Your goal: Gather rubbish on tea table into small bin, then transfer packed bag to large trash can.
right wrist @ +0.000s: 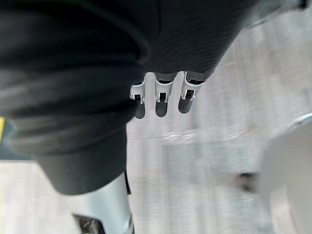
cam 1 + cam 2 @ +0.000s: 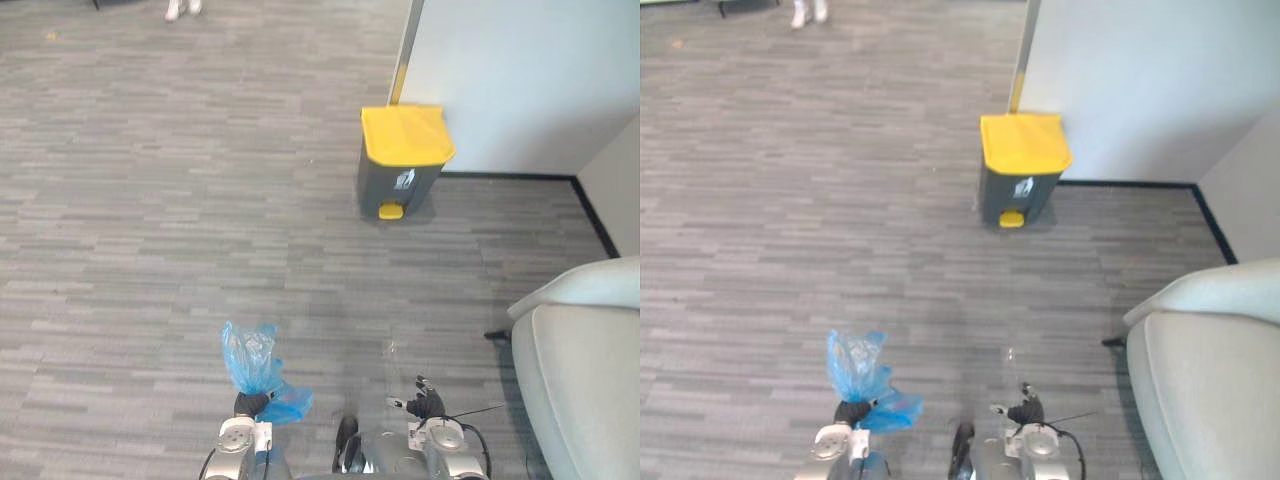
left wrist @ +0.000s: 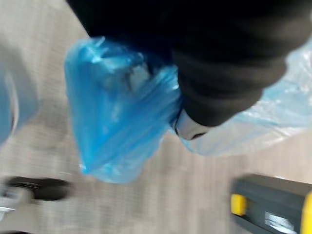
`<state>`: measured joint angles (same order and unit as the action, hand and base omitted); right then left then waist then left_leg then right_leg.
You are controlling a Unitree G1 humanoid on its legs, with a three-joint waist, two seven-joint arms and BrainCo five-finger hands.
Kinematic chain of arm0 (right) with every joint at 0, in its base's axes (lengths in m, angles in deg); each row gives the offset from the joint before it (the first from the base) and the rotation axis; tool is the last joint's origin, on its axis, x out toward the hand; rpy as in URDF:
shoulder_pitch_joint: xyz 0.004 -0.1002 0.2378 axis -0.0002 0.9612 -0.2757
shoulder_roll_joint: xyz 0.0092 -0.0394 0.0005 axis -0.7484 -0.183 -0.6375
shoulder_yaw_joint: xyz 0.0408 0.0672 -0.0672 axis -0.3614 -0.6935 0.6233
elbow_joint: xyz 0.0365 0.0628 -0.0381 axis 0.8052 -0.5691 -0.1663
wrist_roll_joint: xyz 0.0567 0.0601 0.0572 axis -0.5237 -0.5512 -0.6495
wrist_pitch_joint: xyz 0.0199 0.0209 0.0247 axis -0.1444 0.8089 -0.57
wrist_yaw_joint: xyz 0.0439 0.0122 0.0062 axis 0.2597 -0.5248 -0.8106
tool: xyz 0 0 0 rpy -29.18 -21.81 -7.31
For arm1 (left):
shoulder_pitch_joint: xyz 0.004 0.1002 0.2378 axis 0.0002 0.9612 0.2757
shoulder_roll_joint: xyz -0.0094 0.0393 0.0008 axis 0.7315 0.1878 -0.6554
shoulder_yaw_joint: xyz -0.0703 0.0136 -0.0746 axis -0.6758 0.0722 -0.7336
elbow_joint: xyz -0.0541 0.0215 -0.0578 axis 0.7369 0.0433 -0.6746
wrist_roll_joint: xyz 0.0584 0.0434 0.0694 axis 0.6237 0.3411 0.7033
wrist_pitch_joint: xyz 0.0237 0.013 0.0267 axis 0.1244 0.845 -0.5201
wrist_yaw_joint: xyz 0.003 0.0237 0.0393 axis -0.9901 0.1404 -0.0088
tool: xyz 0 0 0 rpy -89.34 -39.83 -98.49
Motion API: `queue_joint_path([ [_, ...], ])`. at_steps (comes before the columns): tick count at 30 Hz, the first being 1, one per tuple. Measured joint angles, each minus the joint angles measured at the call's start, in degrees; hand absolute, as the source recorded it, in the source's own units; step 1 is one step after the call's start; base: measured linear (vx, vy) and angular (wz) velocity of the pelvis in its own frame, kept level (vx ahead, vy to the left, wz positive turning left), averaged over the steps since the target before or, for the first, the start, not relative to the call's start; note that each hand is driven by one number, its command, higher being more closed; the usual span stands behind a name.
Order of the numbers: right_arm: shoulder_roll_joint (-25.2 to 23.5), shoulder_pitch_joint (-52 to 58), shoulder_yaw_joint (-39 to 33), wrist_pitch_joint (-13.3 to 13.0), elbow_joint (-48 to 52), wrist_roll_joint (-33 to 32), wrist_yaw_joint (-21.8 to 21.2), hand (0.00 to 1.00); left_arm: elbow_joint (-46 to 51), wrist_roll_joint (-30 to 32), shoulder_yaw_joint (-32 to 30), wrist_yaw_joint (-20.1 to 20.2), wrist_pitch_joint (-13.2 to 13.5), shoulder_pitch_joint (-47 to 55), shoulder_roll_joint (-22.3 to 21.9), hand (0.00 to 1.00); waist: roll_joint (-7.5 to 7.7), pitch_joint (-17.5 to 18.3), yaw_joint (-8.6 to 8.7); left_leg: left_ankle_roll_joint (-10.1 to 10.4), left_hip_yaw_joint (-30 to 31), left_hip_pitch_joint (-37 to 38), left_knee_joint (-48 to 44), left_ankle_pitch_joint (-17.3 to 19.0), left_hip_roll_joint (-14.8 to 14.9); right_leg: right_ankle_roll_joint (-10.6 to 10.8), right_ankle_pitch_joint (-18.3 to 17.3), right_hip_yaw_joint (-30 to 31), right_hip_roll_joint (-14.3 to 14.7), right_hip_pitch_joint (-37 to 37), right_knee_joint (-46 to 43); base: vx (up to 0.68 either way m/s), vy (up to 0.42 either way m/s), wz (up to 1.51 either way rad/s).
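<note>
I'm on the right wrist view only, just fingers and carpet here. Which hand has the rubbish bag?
Observer: The blue bag is in the left hand, fingers curled round its bunched neck.
Operator: Where is the big bin from here?
Observer: The trash can stands ahead and a little to the right, by the white wall, with its yellow lid down.
Operator: Anything between us and it?
Observer: Only grey carpet. A pale armchair sits off to the right of that path.
</note>
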<state>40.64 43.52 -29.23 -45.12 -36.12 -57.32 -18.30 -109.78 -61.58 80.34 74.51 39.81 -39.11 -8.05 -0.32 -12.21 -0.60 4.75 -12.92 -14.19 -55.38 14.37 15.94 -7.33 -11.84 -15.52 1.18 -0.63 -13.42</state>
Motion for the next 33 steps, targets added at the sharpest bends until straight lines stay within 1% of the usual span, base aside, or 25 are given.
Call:
queue_joint_path([
  [2, -0.7, -0.3, -0.5, 0.1, 0.0, 0.0, 0.1, 0.00, 0.7, -0.1, -0.8, 0.0, 0.1, 0.4, -0.1, 1.00, 0.22, -0.1, -1.27, -0.7, -0.5, -3.1, 9.2, 1.0, -1.5, 1.1, -0.3, 2.6, -0.3, 2.2, 1.0, 0.44, 0.147, -0.63],
  [4, -0.7, 0.2, -1.2, 0.1, -0.3, 0.0, 0.6, 0.00, 0.9, -0.1, -2.0, -0.1, 0.1, 0.5, -0.2, 1.00, 0.68, -0.1, -1.89, -0.3, 1.4, -4.5, 22.7, -0.1, -5.0, 3.4, -1.5, 5.3, -1.3, 4.4, 2.0, 0.37, 0.181, -0.63],
  [5, -0.5, 0.5, -1.7, 0.1, -0.5, 0.0, 0.8, 0.00, 0.6, -0.1, -1.9, -0.2, 0.1, 0.8, -0.2, 1.00, 0.28, 0.2, -2.28, -0.2, 3.0, -3.7, 30.2, -3.6, -6.5, 4.9, -2.5, 7.1, -1.4, 4.8, 2.0, 0.39, 0.270, -1.01],
  [6, -0.2, 0.6, -1.7, 0.3, -2.2, 0.1, 1.0, 0.00, -0.1, -0.2, -2.2, -0.2, 0.2, 1.1, -0.1, 1.00, 0.67, 1.4, -2.67, -0.8, 4.0, -3.2, 31.2, -8.1, -7.4, 7.2, -4.8, 10.9, -2.0, 4.6, 0.3, 0.39, 0.268, -0.88],
  [8, -1.1, 1.1, -2.0, 0.2, -2.3, 0.3, 1.0, 0.00, -0.8, -0.2, -1.9, -0.2, 0.1, 1.1, 0.8, 1.00, 2.58, 2.4, -2.36, -1.7, 1.1, -1.7, 31.7, -5.5, -9.0, 9.0, -5.8, 11.8, -4.8, 4.1, -2.0, 0.46, 0.242, -0.75],
  [9, -1.4, 1.2, -2.2, 0.2, -2.4, 0.6, 1.0, 0.00, -1.2, -0.2, -1.6, -0.2, 0.1, 1.0, 1.1, 1.00, 3.11, 2.7, -2.75, -2.2, -1.4, 0.2, 31.7, -3.5, -9.5, 10.0, -6.2, 12.1, -6.5, 1.9, -7.7, 0.53, 0.271, -1.00],
  [10, -1.5, 1.3, -2.1, 0.2, -2.6, 0.7, 0.9, 0.00, -2.0, -0.2, -1.0, -0.3, 0.0, 1.1, 1.5, 1.00, 3.03, 2.7, -2.52, -2.8, -3.5, 3.2, 32.6, -1.5, -10.0, 12.6, -5.2, 12.0, -8.3, -1.6, -16.7, 0.41, 0.233, -0.90],
  [11, -1.5, 1.4, -2.0, 0.2, -2.6, 0.7, 0.9, 0.00, -2.3, -0.2, -0.4, -0.3, 0.0, 1.3, 1.8, 1.00, 2.91, 2.6, -2.28, -3.0, -4.1, 4.6, 33.4, -0.8, -10.4, 14.5, -4.2, 11.8, -9.2, -3.3, -20.8, 0.35, 0.217, -0.59],
  [12, -1.6, 1.4, -1.9, 0.2, -2.7, 0.7, 0.7, 0.00, -3.1, -0.2, 1.5, -0.2, -0.1, 1.3, 2.8, 1.00, 2.65, 2.5, -1.48, -3.4, -5.0, 7.2, 34.3, 0.3, -10.7, 16.9, -2.6, 10.3, -10.9, -6.7, -29.0, 0.36, 0.173, -0.26],
  [13, -1.5, 1.4, -1.8, 0.1, -2.5, 0.8, 0.6, 0.00, -3.7, -0.2, 2.9, -0.3, -0.1, 1.3, 3.8, 1.00, 2.29, 2.3, -0.53, -3.5, -5.5, 9.9, 35.1, 1.6, -10.7, 15.2, -2.8, 6.8, -12.7, -10.1, -36.0, 0.36, 0.143, -0.15],
  [14, -1.5, 1.4, -1.8, 0.1, -2.6, 0.9, 0.6, 0.00, -4.0, -0.2, 2.9, -0.3, -0.1, 1.2, 3.9, 1.00, 2.19, 2.2, -0.28, -3.6, -5.5, 10.7, 35.5, 1.9, -10.7, 14.4, -3.2, 5.5, -13.2, -10.9, -37.3, 0.46, 0.083, -0.06],
  [15, -1.4, 0.4, -1.5, 0.1, -3.2, 1.3, 0.5, 0.00, -4.7, -0.2, 2.9, -0.3, -0.3, 1.1, 4.4, 1.00, 2.31, 2.2, 0.10, -3.5, -5.5, 14.4, 37.9, 2.3, -10.6, 11.9, -4.9, 1.6, -13.9, -13.9, -38.8, 0.48, 0.020, -0.01],
  [17, -0.7, -0.4, -1.2, 0.0, -4.6, 2.4, 0.5, 0.00, -5.5, -0.3, 2.9, -0.3, -0.3, 1.2, 4.8, 1.00, 1.90, 1.9, 0.42, -3.4, -5.6, 17.6, 40.3, 2.3, -9.9, 10.3, -6.1, -1.3, -13.1, -16.2, -36.0, 0.45, -0.037, 0.00],
  [18, 0.4, -1.4, -0.1, 0.0, -5.2, 2.8, 0.5, 0.00, -6.2, -0.3, 2.9, -0.3, -0.3, 0.8, 5.0, 1.00, 1.21, 1.5, 0.61, -3.4, -5.6, 19.6, 41.5, 2.3, -8.9, 9.4, -6.1, -3.2, -11.7, -18.4, -30.7, 0.41, -0.106, 0.12],
  [20, 1.2, -1.7, 0.0, 0.1, -5.3, 2.8, 0.5, 0.00, -7.1, -0.4, 3.0, -0.3, -0.3, 0.2, 5.6, 1.00, 1.03, 1.4, 0.71, -3.3, -5.1, 21.4, 42.3, 2.2, -8.3, 8.5, -1.8, -4.1, -9.1, -20.2, -18.8, 0.43, -0.132, 0.24],
  [21, 1.6, -0.7, 0.3, 0.0, -6.0, 2.8, 0.5, 0.00, -7.5, -0.3, 2.9, -0.3, -0.3, 0.3, 6.4, 1.00, 2.49, 1.7, 0.83, -1.6, -4.4, 23.0, 42.5, 2.8, -10.0, 5.8, 9.3, -2.8, -8.1, -19.4, -7.9, 0.39, -0.126, 0.27],
  [22, 2.3, -0.9, -0.1, -0.2, -6.6, 2.2, 0.1, 0.00, -8.7, -0.2, 2.3, -0.4, -0.3, 0.0, 6.0, 1.00, 1.99, 1.5, 1.08, -0.3, -3.2, 24.2, 42.2, 3.7, -9.2, 3.2, 8.7, -2.6, -7.8, -19.3, -10.2, 0.50, -0.148, 0.12],
  [23, 3.4, -2.1, -0.2, -0.1, -6.9, 2.7, 0.1, 0.00, -9.2, -0.1, 2.4, -0.4, -0.3, -0.1, 5.1, 1.00, -0.54, 1.8, 0.61, 0.5, -1.8, 24.3, 41.3, 3.4, -7.3, 3.2, 7.1, -2.8, -6.5, -19.4, -11.9, 0.48, -0.177, -0.03],
  [24, 4.0, -2.2, -0.3, -0.1, -7.0, 2.8, 0.1, 0.00, -9.1, 0.0, 2.4, -0.2, -0.2, -0.2, 4.7, 1.00, -1.00, 1.8, 0.70, 1.7, -0.5, 23.8, 39.6, 2.7, -6.9, 3.3, 4.7, -3.0, -6.3, -19.1, -12.1, 0.54, -0.218, -0.05],
  [25, 4.5, -2.1, -0.6, 0.0, -7.0, 2.7, 0.1, 0.00, -9.1, 0.0, 2.2, -0.4, -0.1, -0.6, 3.4, 1.00, -2.17, 1.4, 0.81, 3.1, 0.6, 22.0, 34.5, 1.9, -5.4, 2.9, 3.0, -4.0, -5.6, -17.8, -12.2, 0.61, -0.278, 0.20],
  [26, 4.5, -1.7, -1.6, 0.3, -6.9, 2.4, 0.1, 0.00, -8.9, 0.0, 1.0, -0.2, -0.1, -0.8, 2.6, 1.00, -2.72, 1.0, 1.19, 4.2, 2.8, 18.4, 23.5, -1.8, -3.1, 2.5, 1.8, -5.2, -4.4, -13.6, -10.1, 0.42, -0.197, 0.20],
  [28, 3.3, -0.8, -1.3, 0.4, -6.8, 2.4, 0.1, 0.00, -8.2, 0.0, 0.0, -0.1, -0.1, -0.6, 1.8, 1.00, -2.06, 0.6, 0.83, 3.8, 3.6, 14.9, 12.6, -4.9, -1.0, 2.2, 1.2, -5.5, -3.8, -8.4, -6.9, 0.30, -0.103, 0.17],
  [30, 2.5, -0.1, -1.5, 0.4, -6.6, 2.3, 0.2, 0.00, -5.9, -0.1, -0.2, 0.1, -0.1, 0.0, 1.2, 1.00, -0.93, 0.2, 0.47, 3.2, 2.0, 10.7, 4.1, -2.0, 0.5, 2.2, 0.6, -5.5, -3.6, -3.4, -4.1, 0.30, -0.092, 0.04],
  [32, 1.8, -0.2, -2.3, 0.4, -6.6, 2.3, 0.2, 0.00, -4.1, -0.1, -0.2, 0.6, 0.0, 0.0, 0.9, 1.00, -0.55, 0.3, 0.02, 2.2, 0.2, 6.2, 4.5, 0.0, 0.5, 2.3, 0.4, -5.4, -3.6, -1.0, -1.7, 0.28, -0.032, -0.08],
  [33, 1.3, -0.4, -2.9, 0.5, -6.6, 2.2, 0.3, 0.00, -3.9, -0.1, -0.5, 0.9, 0.0, -0.1, 0.8, 1.00, -0.58, 0.2, -0.09, 1.3, -2.0, 3.0, 10.4, 1.2, 0.2, 2.7, 0.5, -5.2, -3.6, 0.4, 0.0, 0.23, 0.046, -0.06],
])
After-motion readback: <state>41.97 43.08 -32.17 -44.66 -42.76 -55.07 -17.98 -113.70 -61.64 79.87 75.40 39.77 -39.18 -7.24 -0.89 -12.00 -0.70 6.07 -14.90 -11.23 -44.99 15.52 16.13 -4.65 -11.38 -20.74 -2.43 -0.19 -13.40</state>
